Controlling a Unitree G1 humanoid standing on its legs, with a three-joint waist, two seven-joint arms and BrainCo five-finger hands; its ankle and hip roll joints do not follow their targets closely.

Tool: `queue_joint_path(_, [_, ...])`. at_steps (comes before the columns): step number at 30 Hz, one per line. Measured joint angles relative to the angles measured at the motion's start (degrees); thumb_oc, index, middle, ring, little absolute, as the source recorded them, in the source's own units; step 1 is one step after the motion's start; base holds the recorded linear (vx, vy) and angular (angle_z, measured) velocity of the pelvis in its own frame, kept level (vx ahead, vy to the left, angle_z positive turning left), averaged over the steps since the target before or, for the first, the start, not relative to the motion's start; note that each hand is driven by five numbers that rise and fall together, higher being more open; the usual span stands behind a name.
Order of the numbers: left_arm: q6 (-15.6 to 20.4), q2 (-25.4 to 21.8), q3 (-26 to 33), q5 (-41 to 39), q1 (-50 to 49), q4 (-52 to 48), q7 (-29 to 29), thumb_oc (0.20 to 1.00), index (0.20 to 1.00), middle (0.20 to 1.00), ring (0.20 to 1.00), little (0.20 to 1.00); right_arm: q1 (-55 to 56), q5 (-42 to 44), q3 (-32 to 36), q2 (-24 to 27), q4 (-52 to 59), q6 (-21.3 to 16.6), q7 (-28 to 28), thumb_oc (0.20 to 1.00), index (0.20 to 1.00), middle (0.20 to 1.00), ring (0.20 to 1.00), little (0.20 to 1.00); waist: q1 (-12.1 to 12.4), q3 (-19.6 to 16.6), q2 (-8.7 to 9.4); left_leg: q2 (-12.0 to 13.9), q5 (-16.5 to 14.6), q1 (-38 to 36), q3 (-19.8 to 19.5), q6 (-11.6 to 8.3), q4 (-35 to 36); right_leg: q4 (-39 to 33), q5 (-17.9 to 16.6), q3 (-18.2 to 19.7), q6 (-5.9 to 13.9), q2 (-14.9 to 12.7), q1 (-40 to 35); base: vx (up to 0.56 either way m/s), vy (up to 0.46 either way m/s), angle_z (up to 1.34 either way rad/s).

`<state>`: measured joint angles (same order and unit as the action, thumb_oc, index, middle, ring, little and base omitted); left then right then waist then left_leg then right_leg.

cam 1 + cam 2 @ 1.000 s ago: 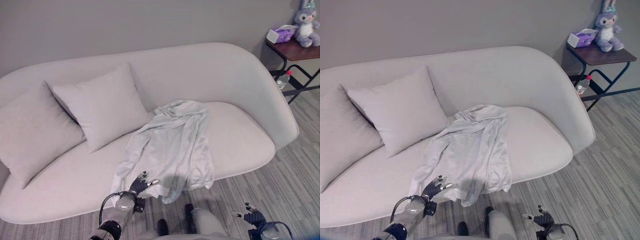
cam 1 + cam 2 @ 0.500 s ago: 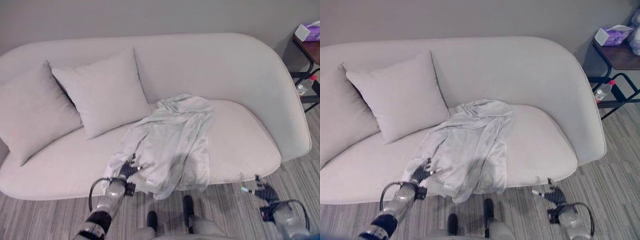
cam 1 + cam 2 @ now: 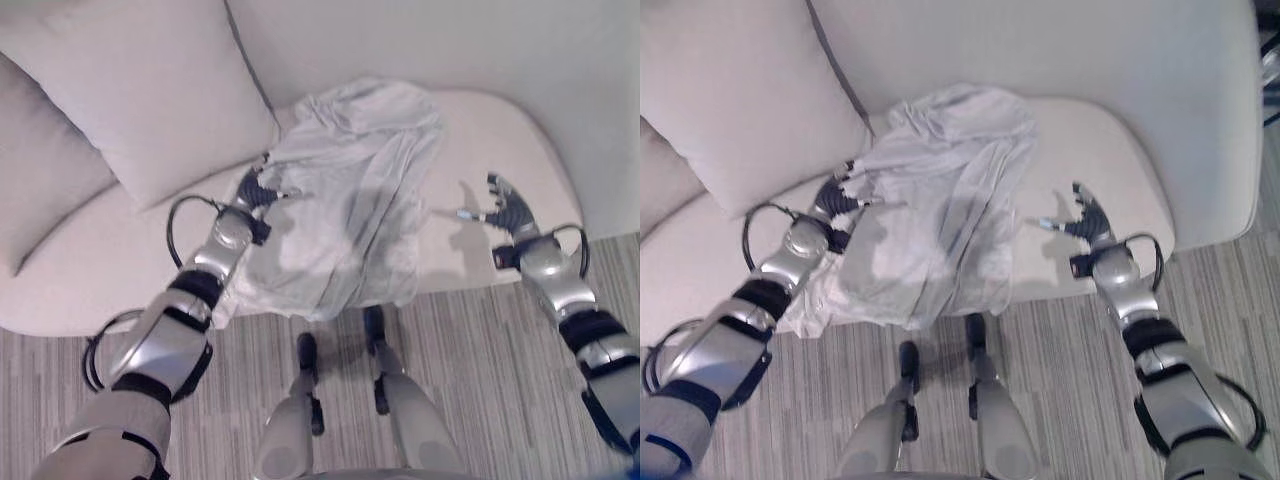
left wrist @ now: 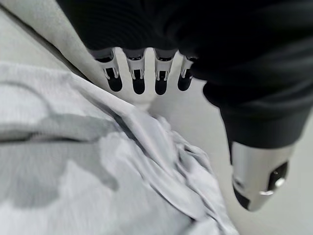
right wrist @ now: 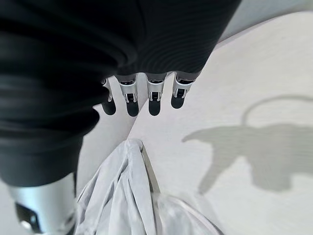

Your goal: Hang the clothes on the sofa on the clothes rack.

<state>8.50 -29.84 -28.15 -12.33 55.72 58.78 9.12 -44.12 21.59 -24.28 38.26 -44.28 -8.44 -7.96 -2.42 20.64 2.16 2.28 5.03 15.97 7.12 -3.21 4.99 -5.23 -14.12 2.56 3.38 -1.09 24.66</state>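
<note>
A pale grey-white shirt (image 3: pixel 350 190) lies crumpled on the seat of a cream sofa (image 3: pixel 480 130), its lower edge hanging over the front. My left hand (image 3: pixel 258 190) hovers at the shirt's left edge, fingers straight and thumb apart, holding nothing. In the left wrist view the left hand's fingers (image 4: pixel 138 78) point across the folds of the shirt (image 4: pixel 98 171). My right hand (image 3: pixel 505 205) is open above the bare seat, a short way right of the shirt. In the right wrist view the shirt (image 5: pixel 122 196) lies beyond the right hand's fingers (image 5: pixel 154 100), apart from them.
Two cream pillows (image 3: pixel 140 90) (image 3: pixel 40 190) lean on the sofa back, left of the shirt. The sofa's curved backrest (image 3: pixel 1090 50) rises behind the seat. Striped grey carpet (image 3: pixel 470 340) runs along the sofa's front edge.
The camera has tipped down and moved closer. Both arms have reached forward: the left hand now sits at the shirt's left edge, the right hand has risen over the seat.
</note>
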Motion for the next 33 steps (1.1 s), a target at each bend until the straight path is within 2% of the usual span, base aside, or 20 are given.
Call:
queue_joint_path(3, [-0.05,-2.07,-6.79,3.36,7.30,7.79,0.29,1.000,1.000,1.000,1.000,1.000,-8.56,2.01,-5.10,0.53,-6.93,-0.03,-0.49,1.000,1.000,1.000,1.000,1.000,-0.04,0.61,0.04,-0.20,-0.03,2.66,-0.03,-0.02,0.01,0.00,-0.12,0.00,-0.01,-0.18,2.73,-0.01,0.039,0.00])
queue_joint_path(6, [-0.04,-5.43,-8.34,7.06,13.06,9.35,1.19,1.000,1.000,1.000,1.000,1.000,-15.73,3.54,-6.71,1.08,-9.28,-0.52,-1.22,1.000,1.000,1.000,1.000,1.000,0.14,2.10,0.00,-0.56,0.46,6.01,0.12,0.17,-0.01,0.01,-0.84,0.29,-0.19,-0.45,6.13,0.00,0.000,0.00])
queue_joint_path(8, [-0.01,-7.56,-12.50,9.07,16.71,9.97,2.25,1.000,1.000,1.000,1.000,1.000,-21.76,5.58,-9.23,1.57,-11.29,-0.88,-1.31,1.000,1.000,1.000,1.000,1.000,1.02,4.17,-0.23,-0.52,0.47,7.12,0.19,0.15,-0.02,0.02,-0.99,0.33,-0.38,-0.34,7.39,0.02,0.048,-0.04])
queue_joint_path(11, [0.30,-9.61,-19.03,11.63,22.82,12.29,2.60,1.000,1.000,1.000,1.000,1.000,-29.32,10.04,-14.92,2.32,-15.91,-1.23,-1.26,1.000,1.000,1.000,1.000,1.000,1.25,4.42,0.06,-0.93,0.77,11.17,0.16,0.32,-0.25,0.03,-1.74,0.59,-0.84,-0.62,11.36,0.01,0.014,0.02])
queue_joint_path(15, [0.37,-10.74,-18.79,13.51,25.47,12.21,4.26,1.000,1.000,1.000,1.000,1.000,-30.31,13.12,-16.27,2.09,-13.75,-1.24,-0.97,1.000,1.000,1.000,1.000,1.000,1.91,5.63,0.73,-0.86,0.80,13.55,0.02,-0.08,-2.08,0.04,-2.41,1.12,-1.50,-0.37,13.05,0.01,0.005,-0.01])
queue_joint_path(17, [0.30,-10.86,-19.15,13.50,25.99,12.21,4.39,1.000,1.000,1.000,1.000,1.000,-31.54,14.54,-18.23,1.63,-13.64,-1.31,-0.92,1.000,1.000,1.000,1.000,1.000,1.90,5.68,0.85,-0.65,0.37,14.24,-0.17,-0.58,-3.07,0.05,-2.41,1.28,-1.50,-0.34,13.26,0.02,0.009,0.00])
queue_joint_path(25, [0.15,-9.93,-21.39,13.50,26.16,11.43,4.84,1.000,1.000,1.000,1.000,1.000,-31.26,14.62,-20.23,0.19,-13.62,-1.34,-1.05,1.000,1.000,1.000,1.000,1.000,1.24,5.61,1.45,-0.97,0.81,16.50,-0.54,-0.35,-3.22,0.05,-3.34,1.39,-0.86,-0.52,15.33,0.01,0.009,0.02])
queue_joint_path(31, [0.09,-4.51,-21.34,13.47,26.04,9.39,6.39,1.000,1.000,1.000,1.000,1.000,-29.51,14.58,-21.45,-3.07,-13.45,-1.34,-1.17,1.000,1.000,1.000,1.000,1.000,0.89,5.59,1.48,-0.85,0.81,16.92,-0.60,-0.38,-3.94,0.05,-3.58,1.40,-0.63,-0.41,15.38,0.00,0.000,0.00])
queue_joint_path(33, [0.07,-3.97,-21.51,13.51,26.07,9.33,6.48,1.000,1.000,1.000,1.000,1.000,-29.53,14.59,-22.49,-3.49,-13.29,-1.34,-1.20,1.000,1.000,1.000,1.000,1.000,0.45,5.58,1.49,-0.85,0.81,16.92,-0.58,-0.37,-4.00,0.05,-3.71,1.41,-0.67,-0.40,15.39,0.00,0.000,0.00])
